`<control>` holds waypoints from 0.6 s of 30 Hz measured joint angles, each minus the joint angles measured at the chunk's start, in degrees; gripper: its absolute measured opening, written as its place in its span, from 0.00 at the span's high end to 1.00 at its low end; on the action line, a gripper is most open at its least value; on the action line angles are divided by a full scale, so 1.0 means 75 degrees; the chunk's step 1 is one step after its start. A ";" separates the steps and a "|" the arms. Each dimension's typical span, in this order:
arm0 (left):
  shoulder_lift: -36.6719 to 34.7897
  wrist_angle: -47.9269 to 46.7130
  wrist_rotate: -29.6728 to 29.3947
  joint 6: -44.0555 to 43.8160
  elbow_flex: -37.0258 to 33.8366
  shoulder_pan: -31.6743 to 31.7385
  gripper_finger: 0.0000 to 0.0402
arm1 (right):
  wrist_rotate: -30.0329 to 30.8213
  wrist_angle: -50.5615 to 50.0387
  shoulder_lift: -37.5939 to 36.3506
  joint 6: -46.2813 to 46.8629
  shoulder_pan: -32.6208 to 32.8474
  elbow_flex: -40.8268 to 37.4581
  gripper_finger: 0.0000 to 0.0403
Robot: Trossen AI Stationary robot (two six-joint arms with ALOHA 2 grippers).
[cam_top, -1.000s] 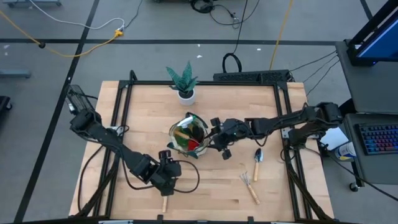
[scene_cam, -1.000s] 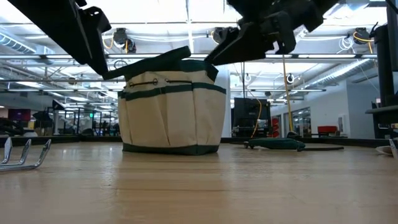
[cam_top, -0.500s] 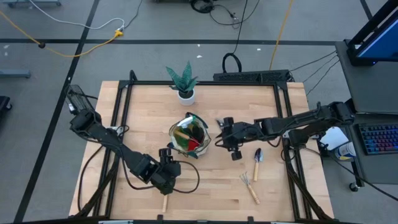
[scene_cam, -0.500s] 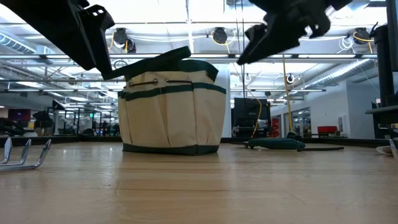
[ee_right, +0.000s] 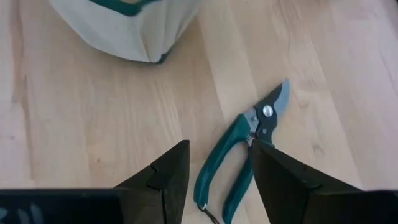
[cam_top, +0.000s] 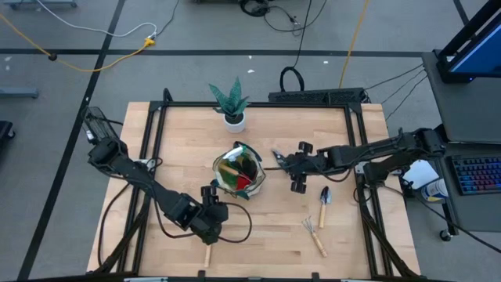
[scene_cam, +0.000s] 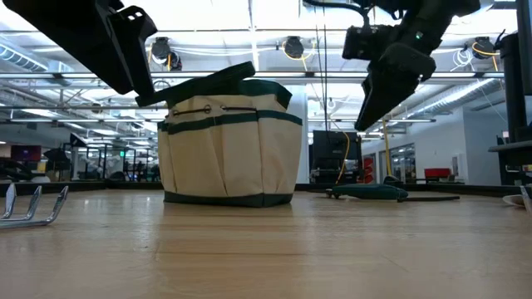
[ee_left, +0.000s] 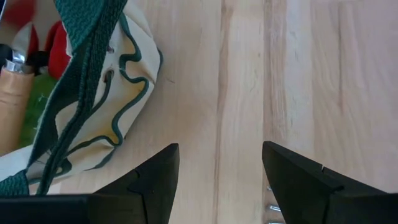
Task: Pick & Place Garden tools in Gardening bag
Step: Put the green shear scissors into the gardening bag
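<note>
The beige gardening bag (cam_top: 239,171) with green trim stands at the table's middle, with a red glove (ee_left: 61,37) and a wooden handle (ee_left: 13,87) inside. Green-handled pruning shears (ee_right: 245,155) lie flat on the table just right of the bag. My right gripper (ee_right: 217,180) is open and hangs above them, pointing down, touching nothing. It also shows in the low view (scene_cam: 370,116). My left gripper (cam_top: 211,202) is open and empty, raised near the bag's near-left side. A hand rake (scene_cam: 33,203) lies below it.
A trowel (cam_top: 324,199) and a second hand rake (cam_top: 315,233) lie on the table right of the shears, toward the near edge. A spiky plant in a white pot (cam_top: 233,117) stands at the far edge behind the bag.
My right gripper has drawn away from the bag toward the table's right edge. It has tipped from slanting at the bag to pointing down over the shears. The bag and tools have stayed where they were.
</note>
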 joint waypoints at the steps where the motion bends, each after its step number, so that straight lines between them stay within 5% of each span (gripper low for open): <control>1: 0.0000 0.0000 0.0000 -0.0026 0.0000 0.0014 0.41 | 0.0015 0.0006 -0.0001 0.0063 -0.0005 -0.0062 0.59; 18: -0.0001 -0.0004 0.0220 -0.0052 0.0000 0.0577 0.41 | 0.0015 0.2691 0.0002 0.0702 -0.0142 -0.2158 0.59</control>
